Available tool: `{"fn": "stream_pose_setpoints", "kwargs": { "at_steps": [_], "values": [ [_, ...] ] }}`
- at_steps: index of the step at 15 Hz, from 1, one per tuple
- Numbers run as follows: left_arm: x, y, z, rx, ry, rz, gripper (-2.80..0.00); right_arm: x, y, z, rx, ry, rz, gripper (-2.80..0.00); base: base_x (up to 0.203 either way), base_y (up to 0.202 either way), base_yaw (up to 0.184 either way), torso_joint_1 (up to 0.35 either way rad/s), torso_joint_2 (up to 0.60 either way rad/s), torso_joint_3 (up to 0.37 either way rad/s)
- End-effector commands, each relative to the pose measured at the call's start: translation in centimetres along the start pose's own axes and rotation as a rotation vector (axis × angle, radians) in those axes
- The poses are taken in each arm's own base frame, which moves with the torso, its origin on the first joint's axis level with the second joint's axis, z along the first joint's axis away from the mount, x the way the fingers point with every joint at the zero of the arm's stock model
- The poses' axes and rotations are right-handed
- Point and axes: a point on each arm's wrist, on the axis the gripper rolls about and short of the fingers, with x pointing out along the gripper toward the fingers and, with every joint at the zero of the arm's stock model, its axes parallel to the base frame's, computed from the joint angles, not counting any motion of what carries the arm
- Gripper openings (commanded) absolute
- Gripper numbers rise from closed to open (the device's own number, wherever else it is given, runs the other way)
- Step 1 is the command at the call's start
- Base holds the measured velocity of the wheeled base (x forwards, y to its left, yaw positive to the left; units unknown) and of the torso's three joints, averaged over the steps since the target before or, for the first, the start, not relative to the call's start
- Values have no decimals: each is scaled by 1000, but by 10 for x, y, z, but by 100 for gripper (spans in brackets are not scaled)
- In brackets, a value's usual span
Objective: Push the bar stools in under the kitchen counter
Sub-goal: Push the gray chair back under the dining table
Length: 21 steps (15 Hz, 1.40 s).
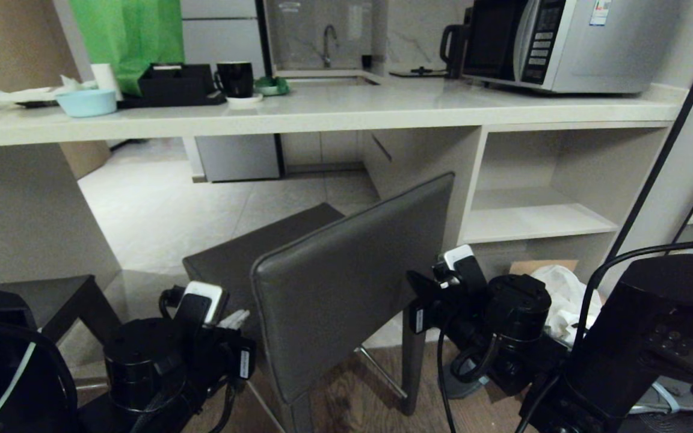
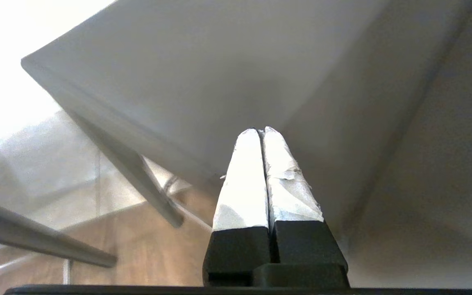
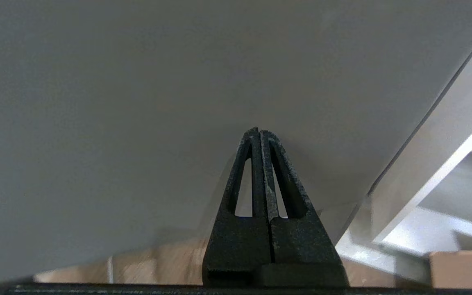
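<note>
Grey leather fills the middle of the scene: a bar stool (image 1: 346, 276) stands on the floor before the kitchen counter (image 1: 322, 111), its low backrest turned at an angle toward the robot and its square seat reaching toward the open knee space under the worktop. The stool is not yet tucked in; most of it stands short of the counter's edge. A second stool (image 1: 46, 304), darker in shadow, shows only part of its seat and one leg, well to the left of the first stool.

Both arms are at the first stool. The left gripper (image 2: 260, 135) sits beside the stool's seat, its white-wrapped fingers (image 2: 242, 180) pressed together with nothing between them, the tips close against the grey seat. The right gripper (image 3: 259, 133) is at the backrest's right edge, its black fingers (image 3: 289, 188) likewise pressed together and empty, tips up against the leather.

On the counter above the stool stand a microwave (image 1: 563, 42), a black mug (image 1: 235, 78), a pale blue bowl (image 1: 86, 102) and a black tray (image 1: 175, 84). White open shelves (image 1: 539, 216) lie to the right of the stool, under the worktop, with a crumpled white cloth (image 1: 563, 294) on the floor below them.
</note>
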Motion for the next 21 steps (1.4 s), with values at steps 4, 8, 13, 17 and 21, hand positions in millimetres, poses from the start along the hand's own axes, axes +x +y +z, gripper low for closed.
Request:
{"fn": "stream_pose_setpoints", "kwargs": {
  "at_steps": [4,8,13,17,21],
  "values": [
    [22,20,1,-13,-16,84,-280,-6,7,12,10,-41,0,-280,0,0,0,0,0,0],
    [-4,23,20,-35,-89,76,-280,6,-32,12,20,-57,-116,-280,0,0,0,0,0,0],
    [-59,32,26,-46,-132,48,-280,33,-107,21,24,-116,-284,-280,0,0,0,0,0,0],
    [-86,17,34,-66,-188,-88,-280,62,-128,34,27,-135,-281,-280,0,0,0,0,0,0],
    [-83,4,46,-70,-197,-26,-280,91,-143,40,23,-111,-192,-280,0,0,0,0,0,0]
  ]
}}
